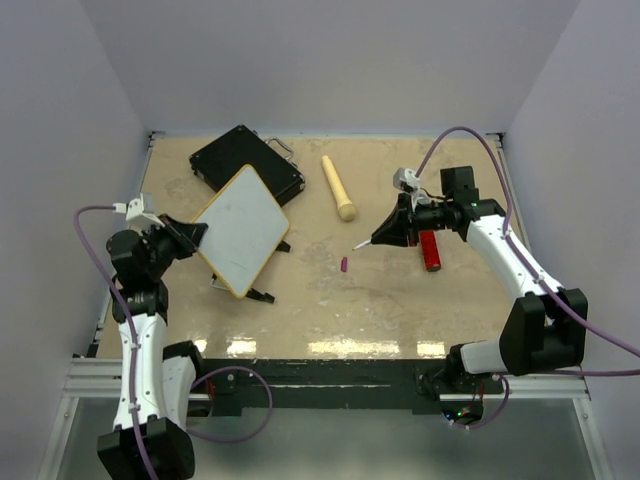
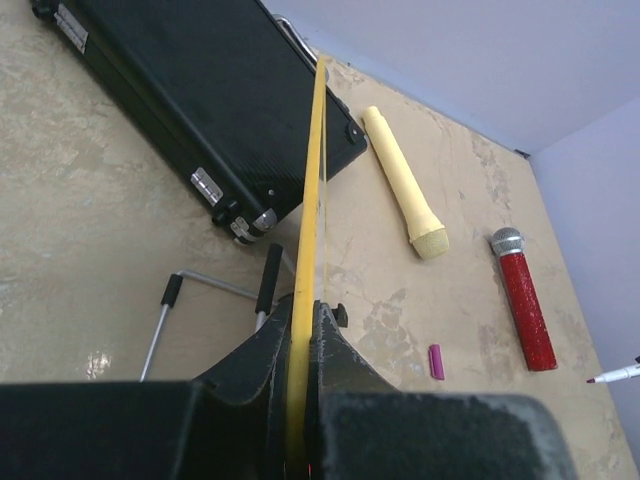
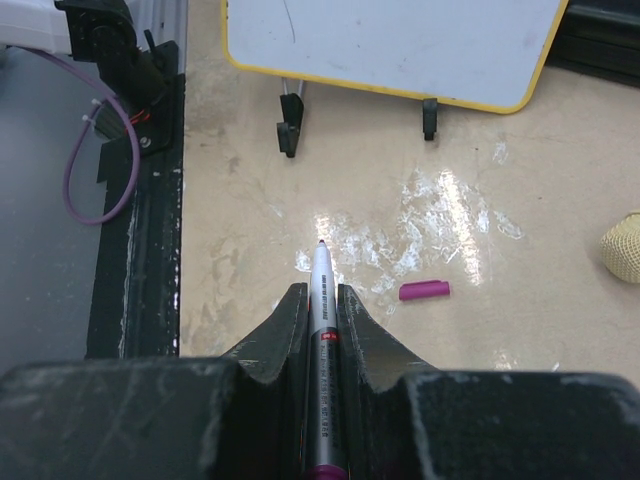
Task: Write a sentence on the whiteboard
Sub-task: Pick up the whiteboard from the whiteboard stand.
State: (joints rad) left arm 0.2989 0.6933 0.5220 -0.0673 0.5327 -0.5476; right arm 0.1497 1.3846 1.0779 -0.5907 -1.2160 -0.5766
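A black case (image 1: 240, 155) with metal latches lies at the far left of the mottled beige bench (image 1: 400, 310). To its right, apart from it, lies a pale yellow microphone (image 1: 338, 187), head toward the near edge. Farther right is a red microphone (image 1: 431, 252) with a silver head. A small magenta cap (image 1: 344, 264) lies alone, nearer than both.

The left arm (image 1: 130, 345) and right arm (image 1: 505, 250) had white shells between black joints. A purple cable (image 3: 67, 172) trailed along each. The left tool (image 2: 305, 325) and right tool (image 3: 320, 298) had matte black, scuffed wedge fingers (image 3: 278, 335).
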